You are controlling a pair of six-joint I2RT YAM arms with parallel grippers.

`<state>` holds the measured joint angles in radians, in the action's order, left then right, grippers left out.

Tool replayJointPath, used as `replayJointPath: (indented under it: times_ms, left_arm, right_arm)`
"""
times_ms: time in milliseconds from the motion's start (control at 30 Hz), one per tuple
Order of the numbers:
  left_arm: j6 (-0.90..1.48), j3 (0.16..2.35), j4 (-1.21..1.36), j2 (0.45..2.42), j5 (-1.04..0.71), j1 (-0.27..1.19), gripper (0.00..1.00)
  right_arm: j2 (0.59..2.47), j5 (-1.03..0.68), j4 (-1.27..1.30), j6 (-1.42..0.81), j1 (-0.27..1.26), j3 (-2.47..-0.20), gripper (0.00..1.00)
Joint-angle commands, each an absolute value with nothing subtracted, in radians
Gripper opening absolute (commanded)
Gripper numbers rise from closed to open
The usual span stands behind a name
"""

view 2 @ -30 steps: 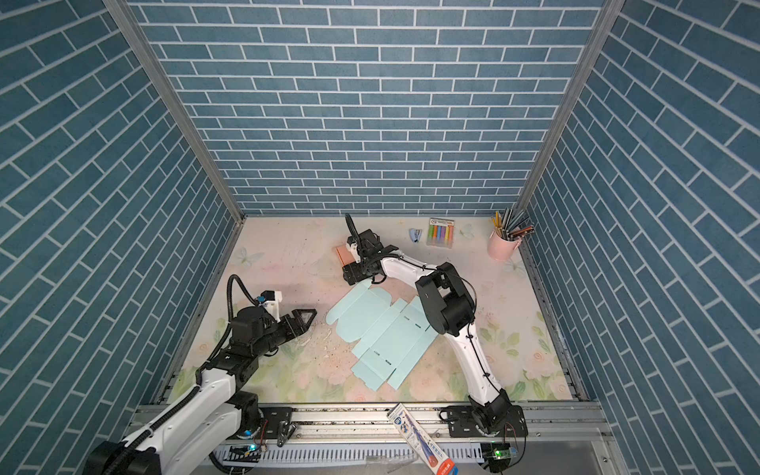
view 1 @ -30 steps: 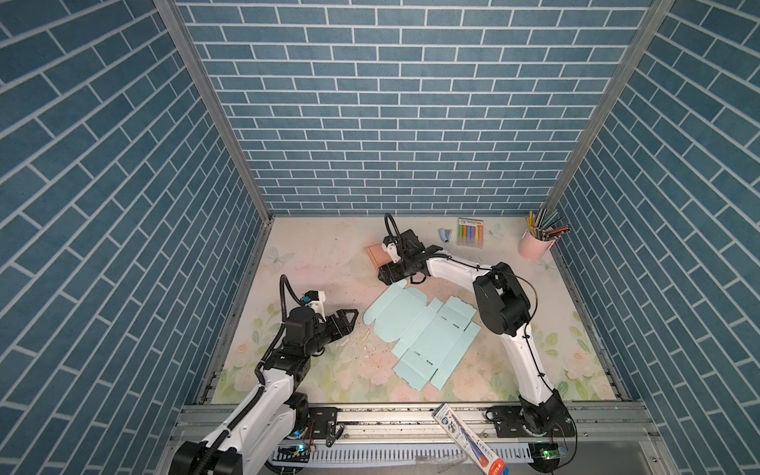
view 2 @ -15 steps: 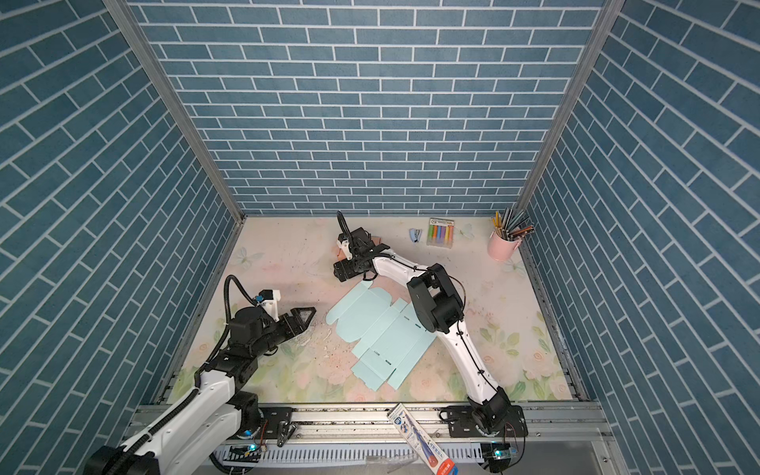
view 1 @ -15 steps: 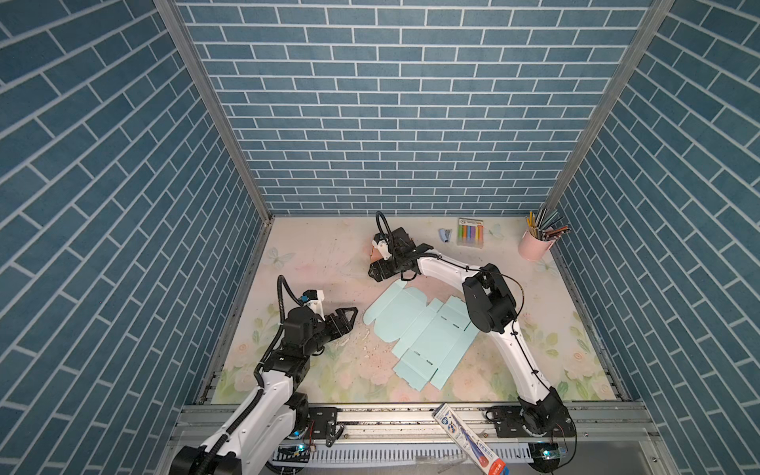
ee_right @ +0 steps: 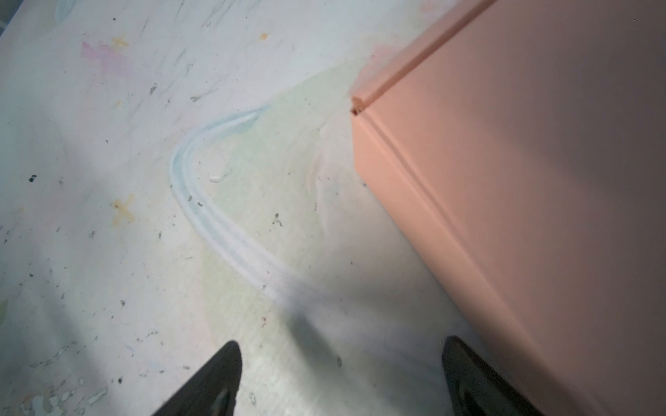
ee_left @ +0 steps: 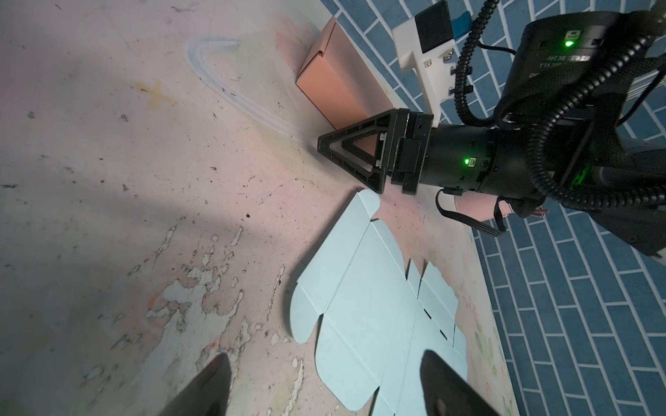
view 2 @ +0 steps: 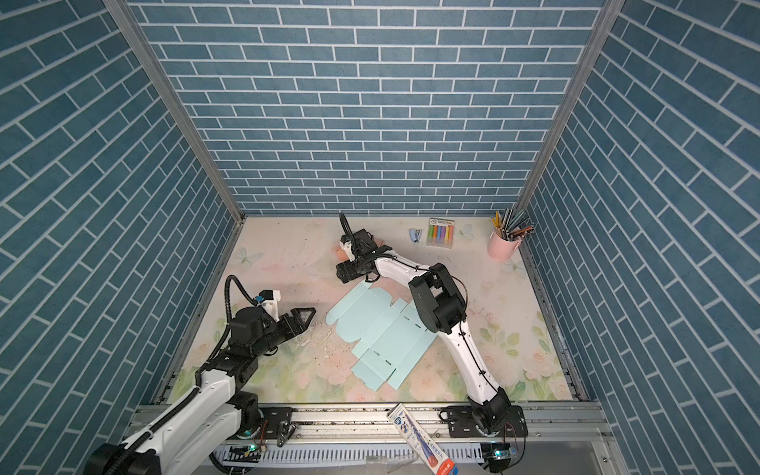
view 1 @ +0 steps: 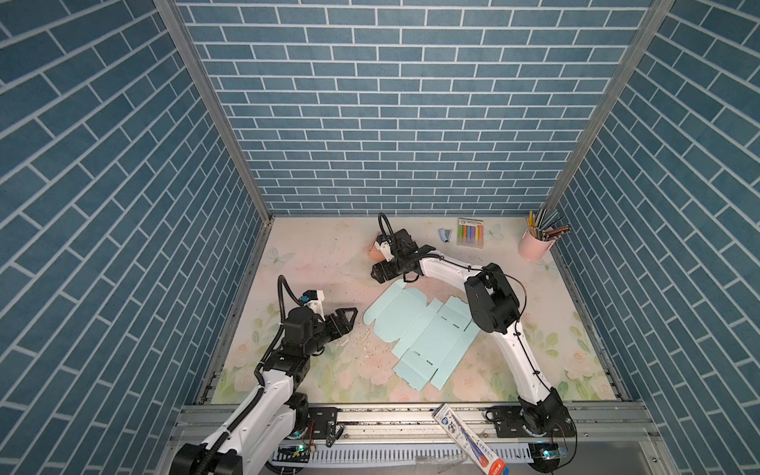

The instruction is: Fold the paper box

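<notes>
Looking down, we find the paper box (view 1: 419, 333) lying unfolded on the middle of the bench (view 1: 312, 255), one corner hidden under the right arm (view 1: 491, 306). The left gripper (view 1: 347, 318) gapes wide, empty, near it. The right gripper (view 1: 380, 274), wide too, hovers beside a half-hidden orange box (ee_right: 522, 180).
</notes>
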<state>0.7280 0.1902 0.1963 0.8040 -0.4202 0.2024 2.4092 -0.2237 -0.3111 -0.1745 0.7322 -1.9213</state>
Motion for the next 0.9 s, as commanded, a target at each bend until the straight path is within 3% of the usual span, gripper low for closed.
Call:
replayJointPath:
  times_ms: [0,567,867]
  left_arm:
    - [0.715,0.212,0.198,0.795,-0.412,0.195,0.83]
    - [0.700,0.222,0.179,0.798,-0.406,0.195,0.83]
    - [0.659,0.262,0.215,0.897,-0.445,0.237,0.83]
  right_arm:
    - [2.357,-0.199,-0.321,-0.161,0.712,-1.881,0.88]
    - [2.330,-0.200,-0.338,-0.164,0.687,-1.877,0.87]
    - [1.963,-0.166,-0.298,-0.198,0.724,-1.584,0.89]
